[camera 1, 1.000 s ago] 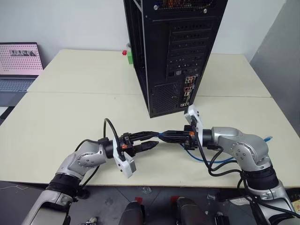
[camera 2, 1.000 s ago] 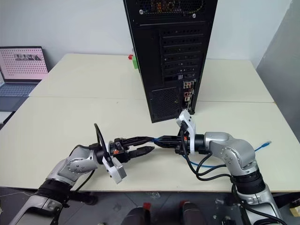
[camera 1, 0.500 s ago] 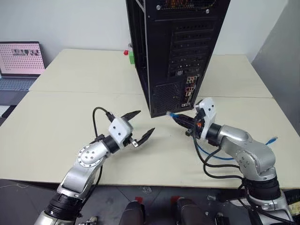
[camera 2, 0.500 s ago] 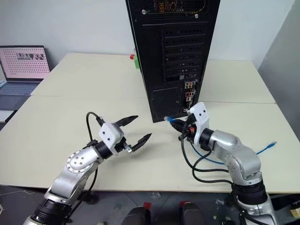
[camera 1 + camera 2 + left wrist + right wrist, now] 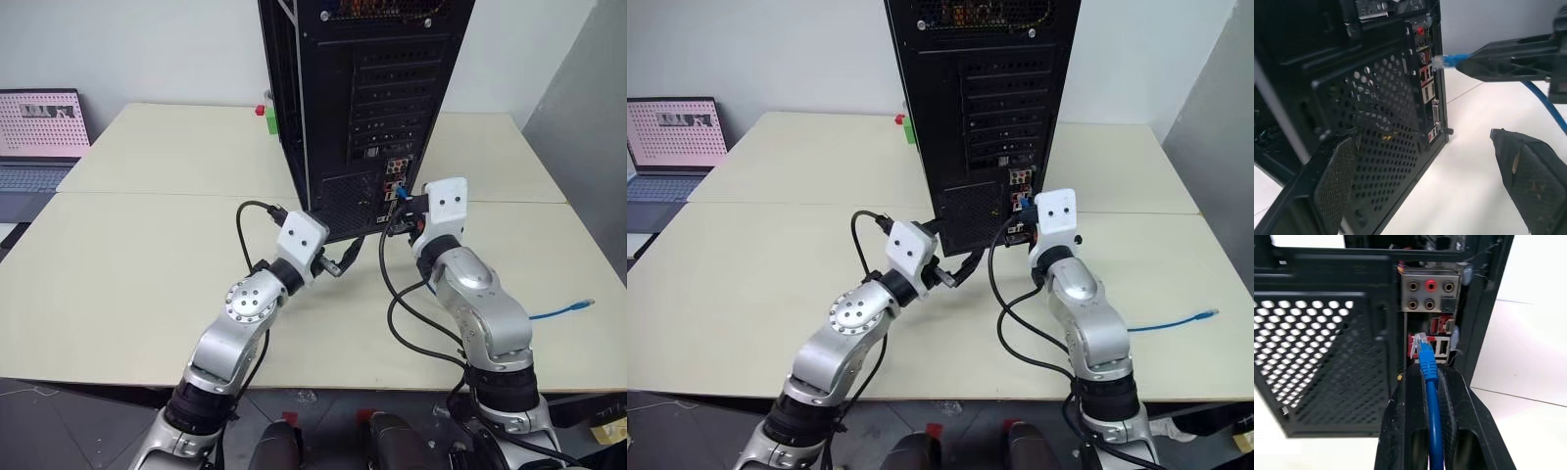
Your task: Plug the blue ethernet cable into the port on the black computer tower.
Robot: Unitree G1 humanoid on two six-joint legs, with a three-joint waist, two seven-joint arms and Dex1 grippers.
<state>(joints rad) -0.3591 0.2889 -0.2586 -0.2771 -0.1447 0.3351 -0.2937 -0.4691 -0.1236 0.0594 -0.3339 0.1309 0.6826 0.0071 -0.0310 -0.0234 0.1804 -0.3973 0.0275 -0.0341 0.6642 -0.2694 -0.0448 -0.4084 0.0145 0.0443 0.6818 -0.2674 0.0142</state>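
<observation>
Holding the blue ethernet cable (image 5: 1428, 382) clamped, the right gripper (image 5: 1426, 377) has its plug just short of the black computer tower (image 5: 367, 88) ports; insertion remains. Left gripper (image 5: 1425, 161) gapes empty.

The 2 eye views look forward and down from above over the table (image 5: 118, 255), sharing the tower (image 5: 367, 98) rear. Both wrist views sit close to the tower's port cluster (image 5: 1430, 323), facing it from either side.
</observation>
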